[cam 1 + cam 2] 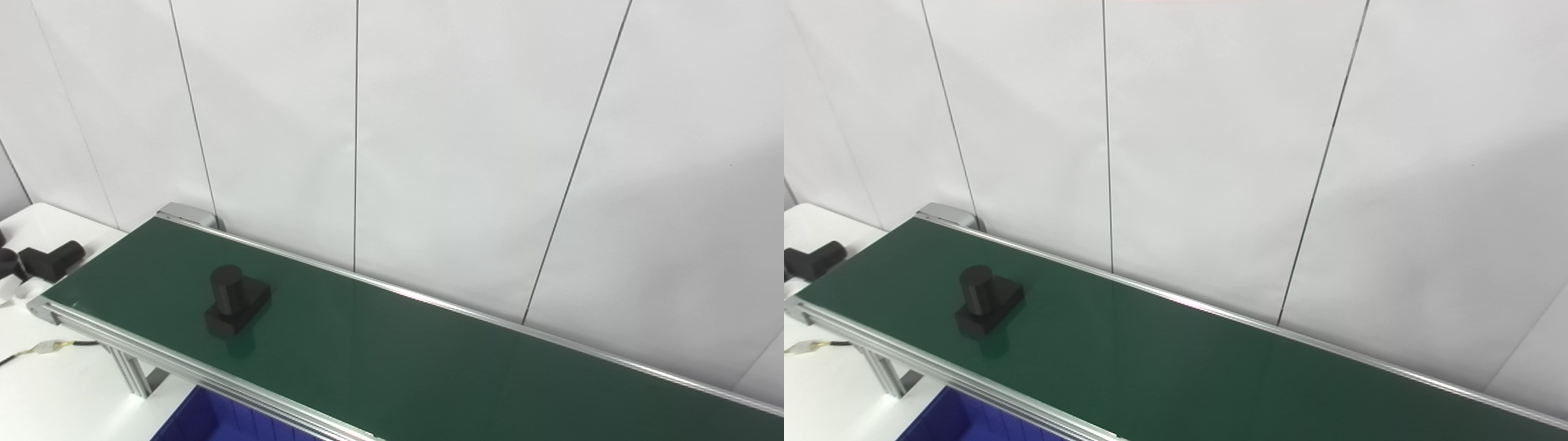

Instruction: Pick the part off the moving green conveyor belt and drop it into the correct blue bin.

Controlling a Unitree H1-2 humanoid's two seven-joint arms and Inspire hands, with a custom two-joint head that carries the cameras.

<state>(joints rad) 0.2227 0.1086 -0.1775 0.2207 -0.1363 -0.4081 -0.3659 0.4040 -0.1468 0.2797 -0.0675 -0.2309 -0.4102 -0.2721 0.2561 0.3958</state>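
The black part (pixel 236 300) sits upright on the green conveyor belt (pixel 429 355), near its nine o'clock end. More black parts (pixel 52 258) lie on the white surface (pixel 49 386) beyond. Blue bin (pixel 208 419) peeks out at six o'clock. Neither robot hand is in shot.

A green conveyor belt (pixel 1176 355) with aluminium side rails runs diagonally from the upper left to the lower right, in front of a white panelled wall (pixel 1213 153). A black part (pixel 987 301), a short upright cylinder on a rectangular base, stands on the belt near its left end. A second black part (pixel 811 260) lies on the white table (pixel 821 386) beyond that end. A blue bin (pixel 949 422) sits below the belt's near rail.
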